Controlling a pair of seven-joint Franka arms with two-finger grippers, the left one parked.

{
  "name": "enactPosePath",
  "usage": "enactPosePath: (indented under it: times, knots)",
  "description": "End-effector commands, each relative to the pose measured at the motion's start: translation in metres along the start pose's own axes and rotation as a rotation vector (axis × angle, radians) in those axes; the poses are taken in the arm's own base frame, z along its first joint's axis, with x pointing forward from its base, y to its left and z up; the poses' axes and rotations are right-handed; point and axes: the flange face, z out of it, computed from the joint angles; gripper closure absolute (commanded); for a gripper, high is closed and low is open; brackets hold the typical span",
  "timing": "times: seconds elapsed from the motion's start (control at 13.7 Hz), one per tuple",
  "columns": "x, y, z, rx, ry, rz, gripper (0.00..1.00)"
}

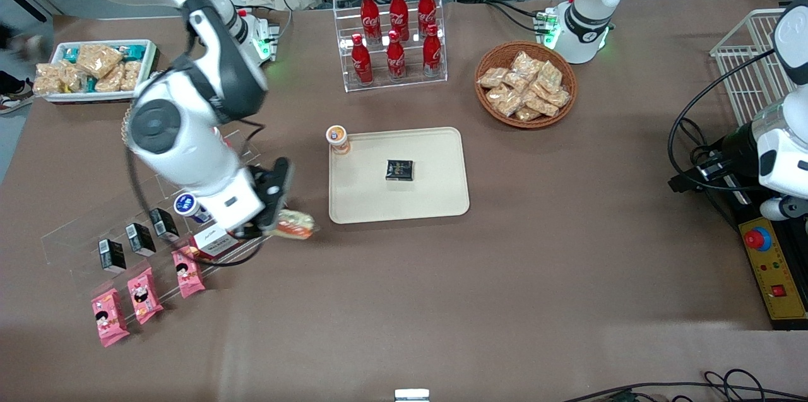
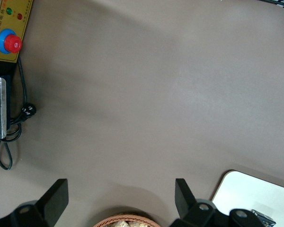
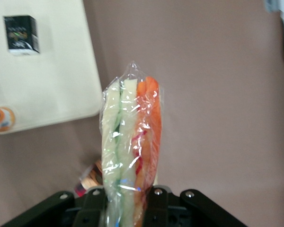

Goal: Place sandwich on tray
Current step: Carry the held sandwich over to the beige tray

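My right gripper (image 1: pixel 273 225) is shut on the sandwich (image 1: pixel 295 224), a wedge in clear wrap with pale bread and orange and green filling. It holds the sandwich in the air above the brown table, beside the cream-beige tray (image 1: pixel 435 200), toward the working arm's end. In the right wrist view the sandwich (image 3: pixel 131 146) stands edge-on between the fingers (image 3: pixel 158 208), and the tray (image 3: pixel 52 85) lies a short way ahead of it. A small black box (image 1: pixel 399 170) lies on the tray and an orange-lidded cup (image 1: pixel 338 138) stands at its corner.
A clear rack (image 1: pixel 145 225) under the arm holds black boxes, pink packets (image 1: pixel 145 295), a white cup and a red-and-white box. A rack of red cola bottles (image 1: pixel 394 36), a wicker basket of snack packets (image 1: pixel 526 83) and a white tray of packets (image 1: pixel 95 67) stand farther from the front camera.
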Motion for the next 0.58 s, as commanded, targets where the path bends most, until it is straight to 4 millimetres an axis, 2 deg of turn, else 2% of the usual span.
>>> enactPosePath:
  times: [0.0, 0.15, 0.29, 0.51]
  knots:
    - [0.046, -0.016, 0.032, 0.011, -0.016, -0.069, 1.00]
    - [0.074, -0.029, 0.067, 0.003, -0.032, -0.068, 1.00]
    - [0.114, -0.058, 0.102, -0.017, -0.074, -0.133, 1.00]
    - [0.153, -0.087, 0.150, -0.053, -0.073, -0.188, 1.00]
